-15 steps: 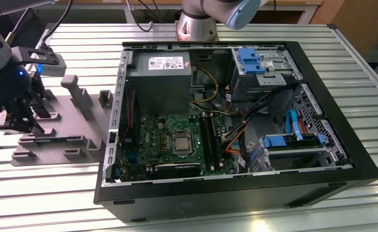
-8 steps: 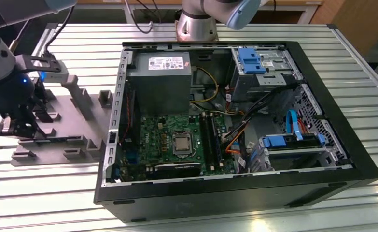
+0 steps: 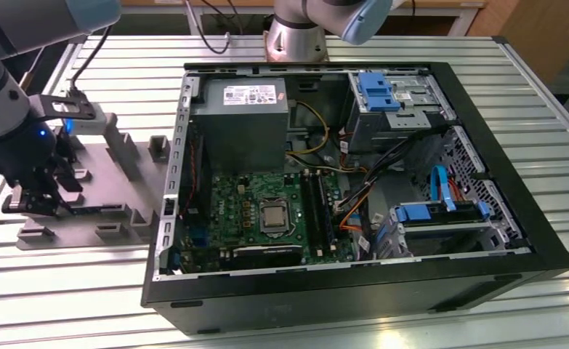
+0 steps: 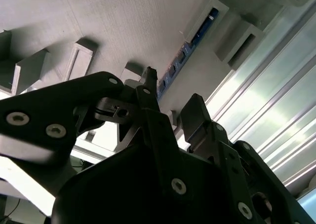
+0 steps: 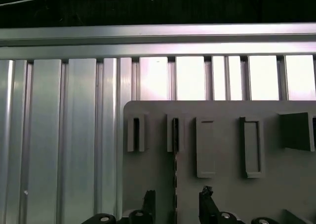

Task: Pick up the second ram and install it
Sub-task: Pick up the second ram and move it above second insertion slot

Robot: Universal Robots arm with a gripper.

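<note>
The second ram (image 5: 175, 157) stands on edge in a slotted holder on the grey fixture plate (image 5: 222, 194). In the first wrist view it is a thin dark line; in the second wrist view it is a dark blue-green strip (image 4: 190, 44). My gripper (image 5: 177, 200) is open, with one black fingertip (image 5: 149, 198) on each side of the stick and a gap to both. The second wrist view shows the gripper (image 4: 172, 93) straddling the near end of the ram. In the exterior view the gripper (image 3: 37, 200) hangs low over the fixture plate (image 3: 119, 167), at that view's left.
An open black computer case (image 3: 362, 291) lies on the ribbed aluminium table (image 3: 81, 291), at the exterior view's right of the fixture. Its green motherboard (image 3: 255, 196) has long black slots (image 3: 315, 207). Blue drive brackets (image 3: 376, 91), cables and a grey power supply (image 3: 240, 116) fill the case.
</note>
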